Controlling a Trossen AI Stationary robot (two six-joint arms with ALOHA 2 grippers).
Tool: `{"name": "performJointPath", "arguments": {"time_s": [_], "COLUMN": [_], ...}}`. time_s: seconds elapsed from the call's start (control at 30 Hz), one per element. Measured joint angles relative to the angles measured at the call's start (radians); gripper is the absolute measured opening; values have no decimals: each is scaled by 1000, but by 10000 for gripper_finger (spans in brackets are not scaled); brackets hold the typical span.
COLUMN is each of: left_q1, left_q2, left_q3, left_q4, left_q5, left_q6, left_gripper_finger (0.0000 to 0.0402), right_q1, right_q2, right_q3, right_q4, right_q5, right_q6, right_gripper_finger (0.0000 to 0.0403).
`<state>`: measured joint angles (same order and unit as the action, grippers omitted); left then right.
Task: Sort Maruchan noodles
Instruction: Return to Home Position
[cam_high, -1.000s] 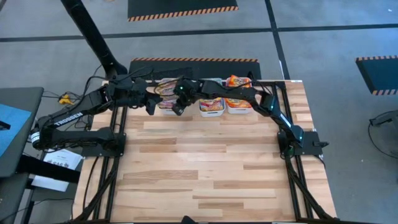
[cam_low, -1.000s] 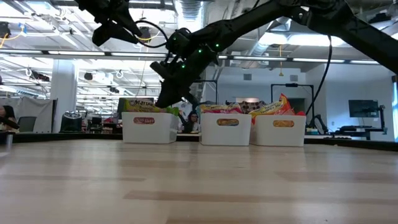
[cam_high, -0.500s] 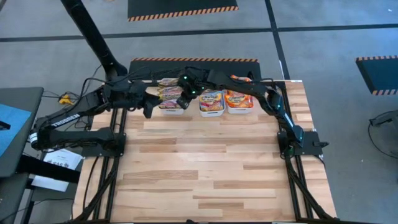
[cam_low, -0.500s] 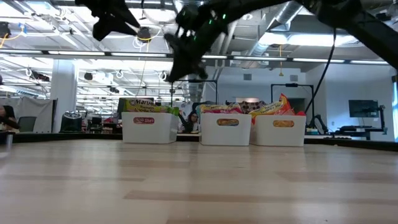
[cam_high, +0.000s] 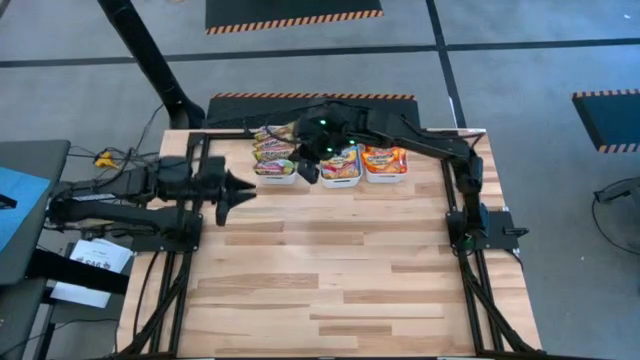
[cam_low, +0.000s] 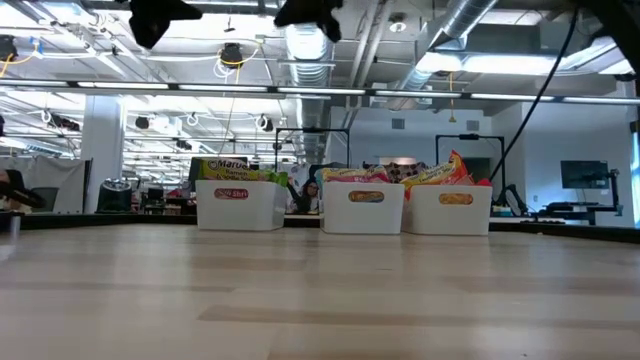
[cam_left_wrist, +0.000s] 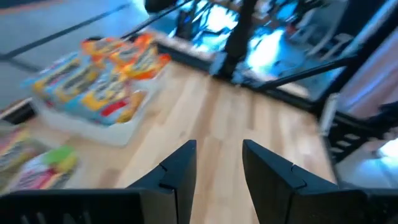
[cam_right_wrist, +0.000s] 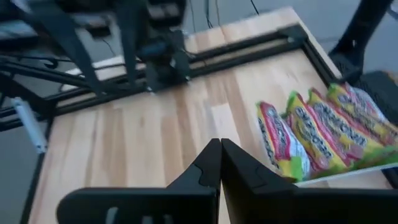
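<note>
Right pincer (cam_right_wrist: 220, 144) lifted off the bins (cam_low: 238, 208), closed, empty; left pincer (cam_left_wrist: 219, 144) pulled back, part-open, empty. Noodles (cam_high: 272, 148) all binned ahead of both; sort looks done.

Both arms, the left arm (cam_high: 130, 185) and the right arm (cam_high: 420, 140), are matt black, made of slim tubes with thicker round joints. A small green light (cam_high: 322, 125) glows near the right wrist. Black cables (cam_high: 165, 290) run along the edges of the surface (cam_high: 330, 270). The left hand (cam_left_wrist: 219, 149) and the right hand (cam_right_wrist: 221, 149) each have two dark, angular, wedge-shaped fingers (cam_left_wrist: 180, 171).
</note>
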<state>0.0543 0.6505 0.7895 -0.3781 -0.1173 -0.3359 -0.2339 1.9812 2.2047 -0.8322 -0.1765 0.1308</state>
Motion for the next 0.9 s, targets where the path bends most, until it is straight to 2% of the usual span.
{"name": "performJointPath", "arguments": {"time_s": [0.17,0.3,0.7,0.9], "left_q1": [-87,-124,-138,-138], "left_q2": [-151,-282,-631,-631], "left_q3": [-205,-339,-601,-699], "left_q4": [201,303,348,407], "left_q5": [0,-2,-21,-27], "left_q6": [18,19,44,44], "left_gripper_finger": [117,117,117,117], "right_q1": [49,99,175,174], "right_q2": [-49,-55,-105,-180], "right_q3": [0,-1,-1,-1], "right_q4": [9,29,72,90], "right_q5": [3,31,48,48], "right_q6": [-2,15,79,82], "right_gripper_finger": [33,33,33,33]}}
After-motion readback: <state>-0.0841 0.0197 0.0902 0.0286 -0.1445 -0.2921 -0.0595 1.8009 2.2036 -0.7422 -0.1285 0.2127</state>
